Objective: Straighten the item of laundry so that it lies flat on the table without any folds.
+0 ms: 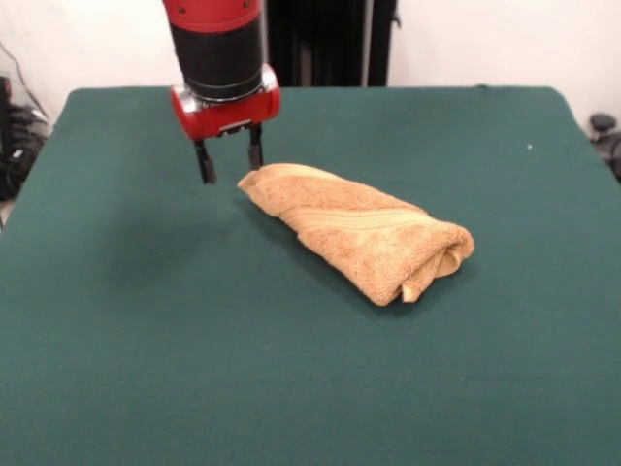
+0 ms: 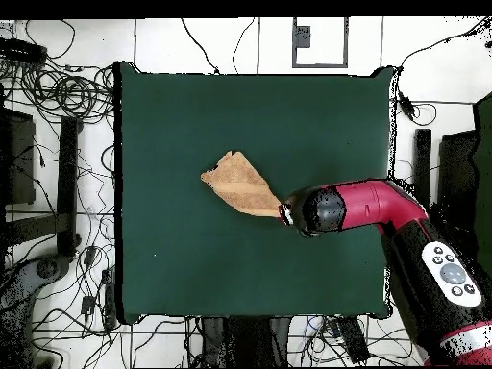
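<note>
Front view shows me the tool (image 1: 230, 162) with fingers spread, holding nothing, just beside one end of the towel (image 1: 359, 235), which lies bunched and folded mid-table (image 1: 146, 340).

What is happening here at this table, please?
A red and black robot arm is working on a golden-tan towel that lies rolled and folded on the green table. Its gripper hangs at the towel's far end with jaws open, holding nothing. The towel is not yet flat.
</note>
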Controlling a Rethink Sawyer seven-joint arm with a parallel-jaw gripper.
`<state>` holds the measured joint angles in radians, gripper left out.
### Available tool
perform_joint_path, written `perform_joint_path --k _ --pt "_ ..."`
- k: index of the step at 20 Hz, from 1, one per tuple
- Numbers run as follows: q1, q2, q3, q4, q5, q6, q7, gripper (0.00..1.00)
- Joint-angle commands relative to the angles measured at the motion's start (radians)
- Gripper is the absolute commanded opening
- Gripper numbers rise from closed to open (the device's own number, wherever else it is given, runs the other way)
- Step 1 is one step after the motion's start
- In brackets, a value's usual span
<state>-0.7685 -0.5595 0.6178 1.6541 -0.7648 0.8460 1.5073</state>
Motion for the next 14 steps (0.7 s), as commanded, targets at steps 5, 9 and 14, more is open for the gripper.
perform_joint_path --k 5,9,14 --pt "0.063 0.036 0.008 -0.050 -0.080 0.137 -0.291 1.00" --pt "0.045 0.050 0.022 -0.037 -0.090 0.104 -0.282 1.00" --pt "0.006 0.114 0.039 -0.019 -0.090 0.055 -0.294 1.00"
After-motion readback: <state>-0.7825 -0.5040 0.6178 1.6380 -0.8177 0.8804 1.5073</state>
